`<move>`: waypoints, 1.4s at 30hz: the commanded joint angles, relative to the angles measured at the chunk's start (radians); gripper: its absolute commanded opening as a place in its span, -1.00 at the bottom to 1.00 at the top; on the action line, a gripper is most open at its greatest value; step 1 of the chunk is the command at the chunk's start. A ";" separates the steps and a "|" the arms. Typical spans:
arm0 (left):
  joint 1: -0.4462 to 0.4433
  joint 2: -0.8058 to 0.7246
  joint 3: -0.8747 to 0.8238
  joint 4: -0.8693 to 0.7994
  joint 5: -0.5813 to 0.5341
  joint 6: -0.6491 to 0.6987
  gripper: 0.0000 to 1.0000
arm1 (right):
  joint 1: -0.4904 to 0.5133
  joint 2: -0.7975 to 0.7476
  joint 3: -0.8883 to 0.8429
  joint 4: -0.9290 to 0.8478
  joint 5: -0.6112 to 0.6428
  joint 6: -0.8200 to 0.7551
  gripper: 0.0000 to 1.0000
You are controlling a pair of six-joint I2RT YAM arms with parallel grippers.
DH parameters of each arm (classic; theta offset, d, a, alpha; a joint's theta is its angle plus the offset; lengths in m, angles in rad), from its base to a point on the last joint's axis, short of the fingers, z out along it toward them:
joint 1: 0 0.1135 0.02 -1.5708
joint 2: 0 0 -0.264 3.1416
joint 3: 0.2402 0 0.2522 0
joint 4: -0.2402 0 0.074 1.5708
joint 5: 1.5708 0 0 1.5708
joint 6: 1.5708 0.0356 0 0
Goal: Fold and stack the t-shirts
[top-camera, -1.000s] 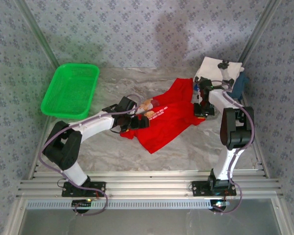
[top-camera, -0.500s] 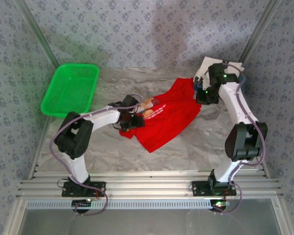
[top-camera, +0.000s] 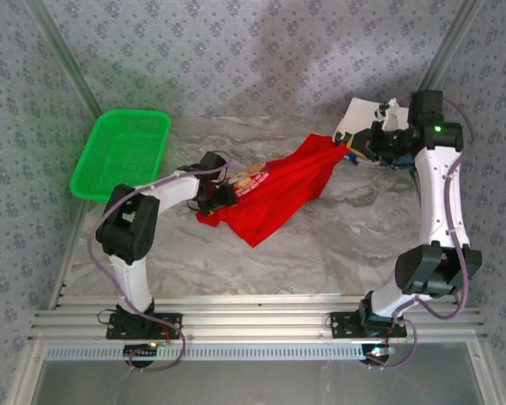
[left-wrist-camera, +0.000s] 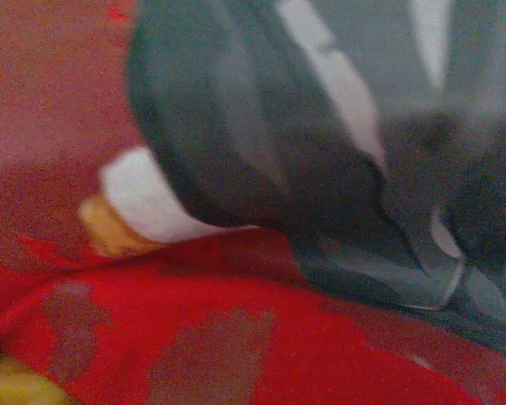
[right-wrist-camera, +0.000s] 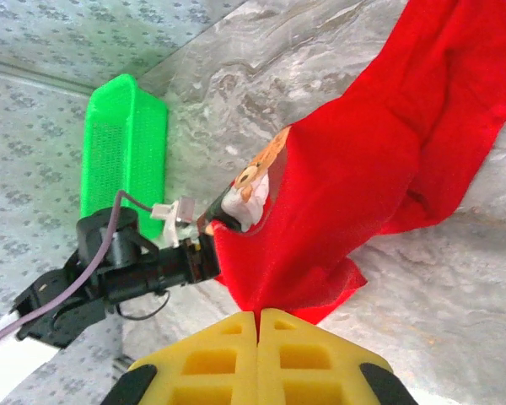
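Red shirt [top-camera: 278, 190] is stretched across mid-table, its far right corner raised and pinched by the right gripper [top-camera: 352, 152]. Left gripper [top-camera: 212, 198] is set on the left hem; grip cannot be told. Cloth is judged light and limp, so corners or hems are best taken.

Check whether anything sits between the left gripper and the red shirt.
Nothing visible does: the left gripper touches the red shirt at its printed end; the green basket stands well off to the side.
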 commanded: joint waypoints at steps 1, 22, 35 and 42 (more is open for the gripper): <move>0.078 0.064 -0.042 -0.129 -0.120 0.050 0.36 | -0.007 0.004 0.080 -0.052 -0.050 0.023 -1.00; 0.157 -0.274 0.474 -0.113 0.167 0.214 0.99 | 0.369 0.045 0.402 -0.123 -0.245 -0.149 -1.00; -0.059 0.290 0.859 -0.300 0.031 0.324 0.99 | 0.198 -0.520 -0.553 -0.382 0.238 -0.011 -1.00; -0.149 0.523 1.134 -0.411 0.051 0.336 0.99 | 0.144 -0.454 -0.509 -0.377 0.569 -0.010 -1.00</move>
